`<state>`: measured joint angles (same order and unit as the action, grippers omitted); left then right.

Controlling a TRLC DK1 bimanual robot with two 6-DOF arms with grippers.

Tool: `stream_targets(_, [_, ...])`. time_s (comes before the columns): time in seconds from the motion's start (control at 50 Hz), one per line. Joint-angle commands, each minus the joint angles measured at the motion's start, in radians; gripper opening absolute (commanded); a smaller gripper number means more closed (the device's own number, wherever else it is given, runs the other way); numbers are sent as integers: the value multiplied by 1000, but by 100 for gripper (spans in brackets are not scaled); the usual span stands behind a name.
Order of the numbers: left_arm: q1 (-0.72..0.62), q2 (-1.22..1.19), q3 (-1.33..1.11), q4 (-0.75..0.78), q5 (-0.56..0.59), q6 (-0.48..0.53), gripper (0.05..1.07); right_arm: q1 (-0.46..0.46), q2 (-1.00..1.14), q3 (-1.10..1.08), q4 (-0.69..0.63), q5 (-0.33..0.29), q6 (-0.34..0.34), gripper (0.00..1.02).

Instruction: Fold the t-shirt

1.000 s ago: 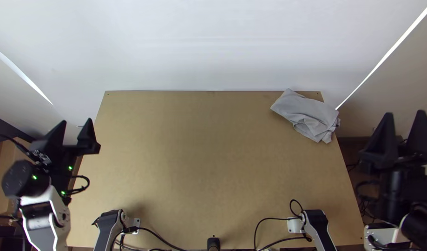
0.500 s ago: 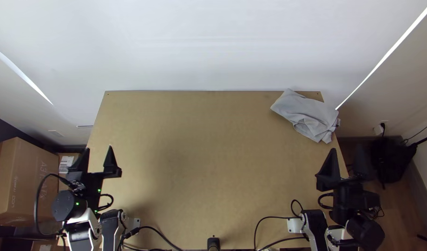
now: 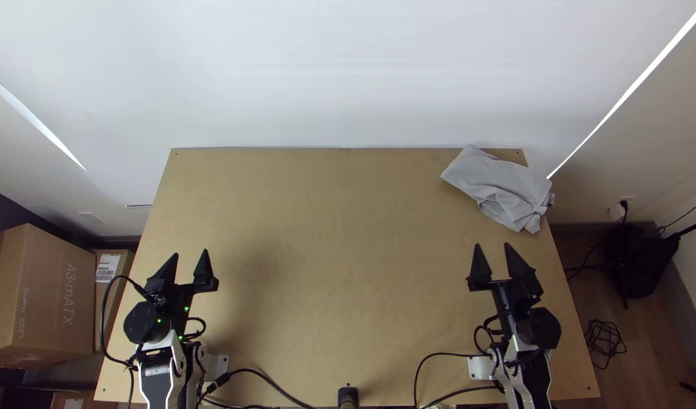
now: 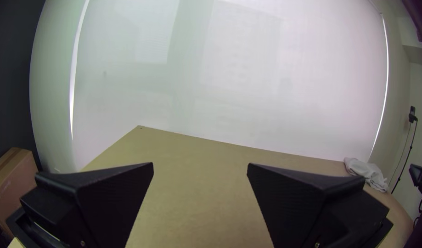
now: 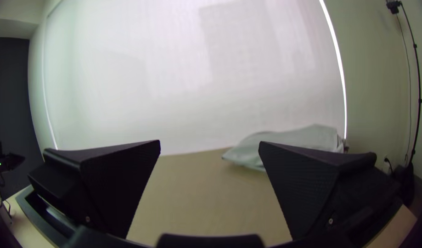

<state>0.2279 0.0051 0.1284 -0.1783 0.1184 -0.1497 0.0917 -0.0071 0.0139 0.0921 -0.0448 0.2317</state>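
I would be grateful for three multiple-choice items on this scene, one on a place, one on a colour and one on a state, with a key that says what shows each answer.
1. Where does the t-shirt lie on the table?
A) At the near left corner
B) In the middle
C) By the far right corner

2. What colour is the t-shirt?
A) Grey
B) Red
C) Black

3. How do the left gripper and the right gripper stand?
A) Both shut on the t-shirt
B) Both open, holding nothing
C) One open, one shut

Key:
1. C: the top view shows the bunched cloth beside that corner.
2. A: its fabric is plain light grey in the top view.
3. B: each wrist view shows a wide gap between the tips, and the t-shirt lies well beyond them.
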Motion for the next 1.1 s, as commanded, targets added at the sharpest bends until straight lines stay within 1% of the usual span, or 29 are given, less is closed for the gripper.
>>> stream_targets(0.0, [-6,-5,-73,14,-6,12,103,6,7,-5,-100,16,-20,99])
stream_targets(0.06, [-4,6,-73,11,-6,19,103,-12,4,-5,-109,60,-66,99])
stream_targets(0.1, [2,-4,-73,11,-6,27,103,-49,4,-5,-109,59,-134,99])
stream_targets(0.12, [5,-5,-73,11,-6,30,103,-66,6,-5,-107,59,-150,99])
stream_targets(0.2, [8,-5,-72,8,-6,30,103,-113,4,-5,-106,59,-152,99])
stream_targets(0.26, [8,-5,-72,8,-6,30,103,-125,4,-5,-106,59,-152,99])
stream_targets(1.08, [8,-5,-72,8,-6,30,103,-122,4,-5,-106,59,-152,99])
